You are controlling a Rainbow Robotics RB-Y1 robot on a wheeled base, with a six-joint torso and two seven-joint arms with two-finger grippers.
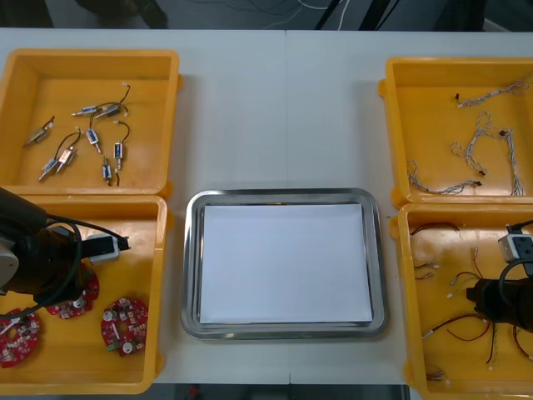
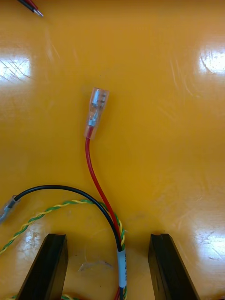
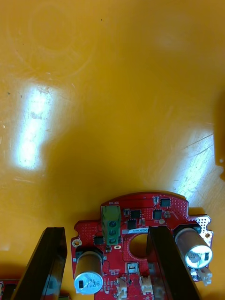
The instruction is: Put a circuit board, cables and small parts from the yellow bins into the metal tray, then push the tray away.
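My left arm (image 1: 33, 258) hangs over the near left yellow bin (image 1: 141, 375), which holds three round red circuit boards (image 1: 125, 323). In the left wrist view my left gripper (image 3: 108, 267) is open low over one red circuit board (image 3: 136, 243); one finger lies outside the board's edge, the other over its middle. My right arm (image 1: 508, 300) is over the near right yellow bin (image 1: 408, 333). My right gripper (image 2: 110, 267) is open, and a bundle of red, black and yellow-green cables (image 2: 121, 262) runs between its fingers. The metal tray (image 1: 190, 275), white inside, holds nothing.
The far left bin (image 1: 171, 92) holds several small metal parts (image 1: 83, 137). Thin twisted cables (image 1: 475, 158) lie in the far right bin (image 1: 391, 125). More red and black cables (image 1: 454, 321) are spread over the near right bin's floor. A red wire's clear connector (image 2: 96, 112) lies ahead of the right fingers.
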